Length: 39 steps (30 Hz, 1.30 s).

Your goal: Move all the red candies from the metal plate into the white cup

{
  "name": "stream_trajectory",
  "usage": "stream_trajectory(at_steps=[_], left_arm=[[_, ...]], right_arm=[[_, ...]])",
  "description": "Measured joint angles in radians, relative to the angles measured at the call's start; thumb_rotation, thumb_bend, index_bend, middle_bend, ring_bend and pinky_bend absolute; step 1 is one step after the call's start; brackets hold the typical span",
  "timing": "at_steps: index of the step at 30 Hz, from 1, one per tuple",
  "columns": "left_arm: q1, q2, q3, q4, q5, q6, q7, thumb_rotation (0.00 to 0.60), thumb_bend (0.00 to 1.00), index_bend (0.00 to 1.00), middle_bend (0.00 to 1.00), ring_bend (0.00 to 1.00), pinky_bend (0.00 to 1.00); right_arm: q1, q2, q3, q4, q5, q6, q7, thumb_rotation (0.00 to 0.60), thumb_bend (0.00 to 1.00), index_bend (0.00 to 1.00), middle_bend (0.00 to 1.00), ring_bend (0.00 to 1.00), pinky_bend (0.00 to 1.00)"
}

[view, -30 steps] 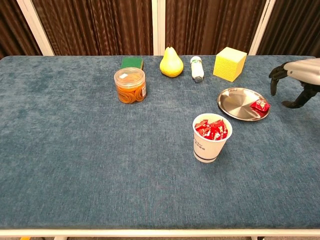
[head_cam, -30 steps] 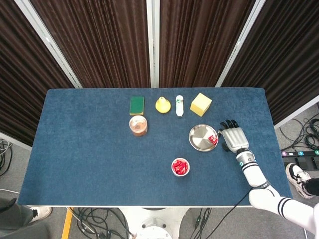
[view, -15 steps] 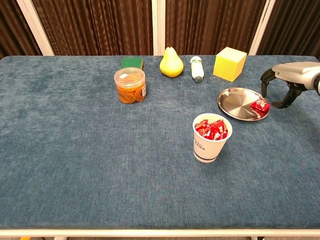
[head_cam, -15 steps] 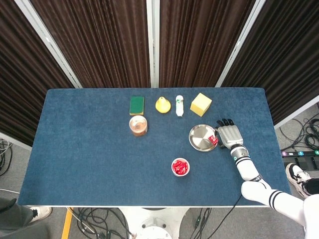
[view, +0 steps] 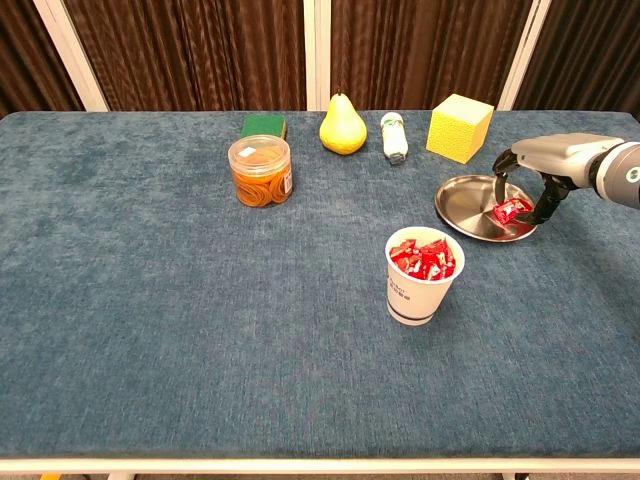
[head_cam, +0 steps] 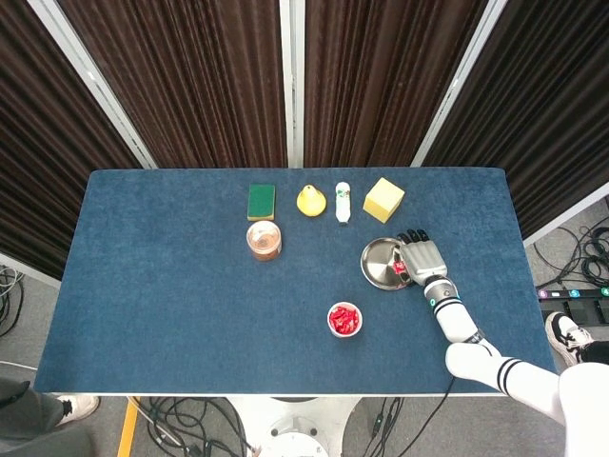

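1. My right hand (view: pixel 535 172) has moved in from the table's right edge and now arches over the right side of the metal plate (view: pixel 470 205); a second ago it hung well clear of the plate, out past its rim.
2. My fingers (view: pixel 499 178) curve downward on both sides of the last red candy (view: pixel 511 210). They stand around it, and I cannot tell whether they touch it, so I cannot say if the hand is grasping it or merely cupped above it.
3. That candy lies at the plate's right rim, slightly further in than before. In the head view my hand (head_cam: pixel 420 258) covers it only partly.
4. The white cup (view: pixel 422 274) stands in front of the plate, near it but apart, with red candies (view: pixel 424 258) heaped to its brim; it has not moved.
5. My left hand shows in neither view.
6. Along the back of the blue table (view: pixel 150 330) the green sponge (view: pixel 263 125), yellow pear (view: pixel 342 126), small white bottle (view: pixel 393 136) and yellow cube (view: pixel 459 127) sit as they did, with the orange jar (view: pixel 261 171) just in front of the sponge.
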Motion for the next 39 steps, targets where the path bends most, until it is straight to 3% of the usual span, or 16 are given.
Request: stream_trajectory(at_steps=[14,29,35,39], left_arm=[[0.000,0.002,-0.001,0.002,0.000,-0.001,-0.002,0.600,0.07,0.18,0.11,0.08,0.15],[0.002,0.002,-0.001,0.008,-0.003,-0.003,-0.010,0.600,0.07,0.18,0.11,0.08,0.15],[0.005,0.001,-0.001,0.011,-0.004,0.002,-0.015,0.600,0.07,0.18,0.11,0.08,0.15],[0.005,0.003,-0.002,0.009,-0.001,0.004,-0.011,0.600,0.07,0.18,0.11,0.08,0.15]], right_arm=[[-0.012,-0.027,-0.012,0.057,-0.030,0.024,0.029,0.600,0.28,0.43,0.11,0.00,0.00],[-0.009,-0.071,-0.008,0.114,-0.056,0.023,0.035,0.600,0.30,0.56,0.16,0.00,0.00],[-0.011,-0.060,0.003,0.086,-0.069,0.038,0.051,0.600,0.33,0.59,0.17,0.00,0.00],[-0.022,-0.018,0.014,-0.004,-0.120,0.079,0.090,0.600,0.33,0.59,0.17,0.00,0.00]])
